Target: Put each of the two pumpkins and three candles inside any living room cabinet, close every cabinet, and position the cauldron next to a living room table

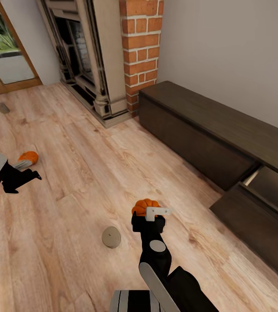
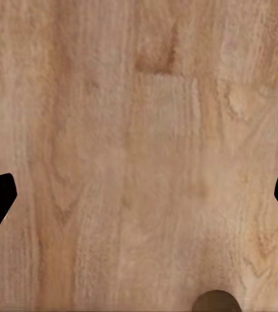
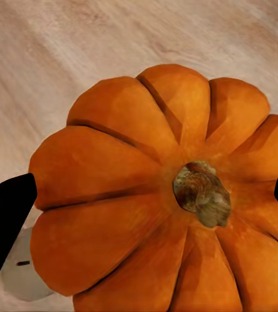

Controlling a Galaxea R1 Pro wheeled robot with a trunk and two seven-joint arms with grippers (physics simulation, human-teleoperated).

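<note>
While the right gripper (image 1: pixel 153 213) is over the bright-orange ribbed pumpkin (image 3: pixel 158 188), its jaws stand spread, one dark tip on each side of the fruit, and whether they touch the skin cannot be told. The pumpkin is directly between the jaws; whether it rests on the light wood plank floor (image 1: pixel 91 164) or is held above it cannot be told either.

Risks:
- The ribbed, rounded skin may slip out if the jaws hold it off-centre or too high.
- If the pumpkin is in the jaws' grip and they open, it could fall and roll away across the floor.
- A pale grey object (image 3: pixel 22 276) lies on the floor below one jaw tip; it could be knocked if the gripper lowers.

The right wrist view gives the brown stem (image 3: pixel 202 193) and jaw alignment. The head view adds what lies outward: a short beige candle (image 1: pixel 111 237) near the jaws, the long dark-brown cabinet (image 1: pixel 208 130) with one drawer pulled out, well apart, and a second pumpkin (image 1: pixel 29 157) just beyond the left gripper (image 1: pixel 31 175), whose jaws are spread and empty over bare floor.
</note>
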